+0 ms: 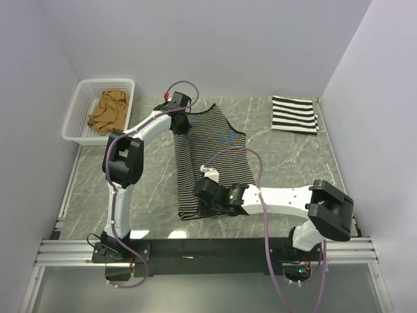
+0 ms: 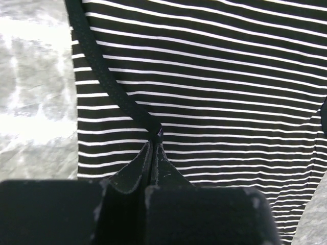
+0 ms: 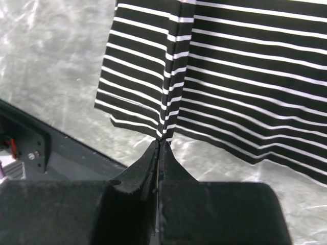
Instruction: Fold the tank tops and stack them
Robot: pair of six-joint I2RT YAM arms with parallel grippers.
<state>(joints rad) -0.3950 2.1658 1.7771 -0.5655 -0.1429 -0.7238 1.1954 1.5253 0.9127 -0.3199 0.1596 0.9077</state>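
The thin dark striped tank top [image 1: 212, 153] lies in the middle of the table, its left side folded over into a long narrow band. My left gripper [image 1: 179, 121] is shut on that top's dark edge trim near the far end [image 2: 155, 139]. At the near end, my right gripper [image 1: 199, 195] is shut on the folded hem [image 3: 162, 140], lifting it slightly off the table. A bold black-and-white striped tank top [image 1: 294, 115] rests folded at the back right. The tan-brown tank top [image 1: 108, 111] sits crumpled in the basket.
A white mesh basket [image 1: 73, 124] stands at the back left against the wall. Grey marble tabletop [image 1: 293, 163] shows around the garments. A black rail [image 3: 46, 148] runs along the near edge, close to the right gripper. Walls close in left, right and behind.
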